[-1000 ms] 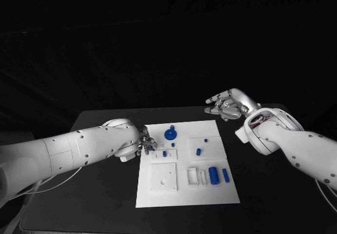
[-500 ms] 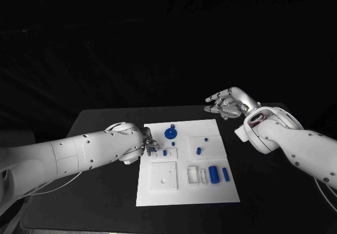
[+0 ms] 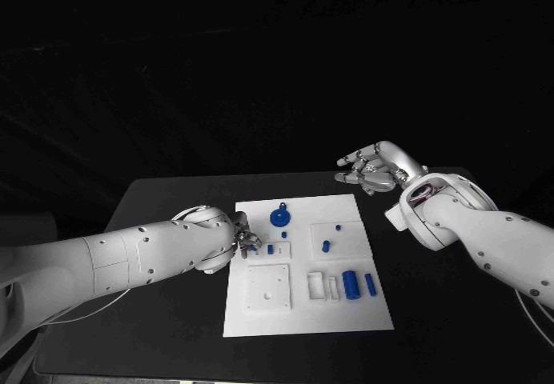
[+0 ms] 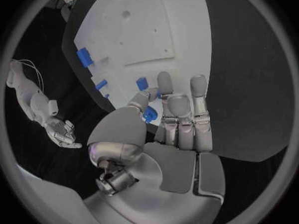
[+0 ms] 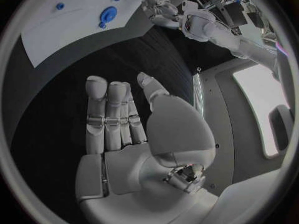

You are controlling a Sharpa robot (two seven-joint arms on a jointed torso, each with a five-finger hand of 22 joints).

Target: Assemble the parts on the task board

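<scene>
Left hand (image 3: 239,240) pinched a small blue part (image 4: 149,114) at the task board (image 3: 358,316) edge, apparently mid-insertion, needing alignment over its socket; right hand (image 3: 375,170) hovered empty, fingers apart.

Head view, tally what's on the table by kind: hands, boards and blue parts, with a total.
Hands: 2, the left hand and the right hand
Task board: 1
Large round blue part: 1
Long blue parts: 2
Small blue parts: 5, as far as I can make out, one pinched in the left hand
Total: 11
</scene>
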